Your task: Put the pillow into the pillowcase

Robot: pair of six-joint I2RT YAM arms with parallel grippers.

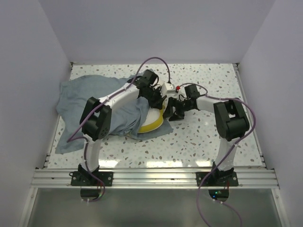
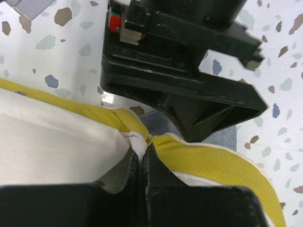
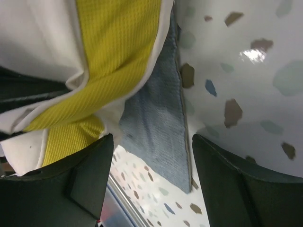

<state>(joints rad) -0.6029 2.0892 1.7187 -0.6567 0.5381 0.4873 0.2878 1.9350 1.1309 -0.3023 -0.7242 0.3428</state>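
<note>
the table was a white slab flecked with grey, brown and blue chips, glossy enough to throw back the lamp in small bright patches. plain pale walls closed it in at the back and on both sides, and an aluminium rail ran along the near edge, with both arm bases bolted to it. purple cables looped above the arms.

the pillowcase lay wrinkled over the left and back part of the table, grey-blue face up, one corner reaching under the pillow toward the middle. the pillow sat near the centre of the table, mostly covered by the cloth and the left arm, its yellow edge showing at the front.

the left gripper was clamped tight on the pillow's yellow edge, with a fold of white fabric bunched at the pinch. the right gripper stood just beside it with its jaws apart, gripping nothing; beyond them lay the pillow's corner and the grey-blue hem.
</note>
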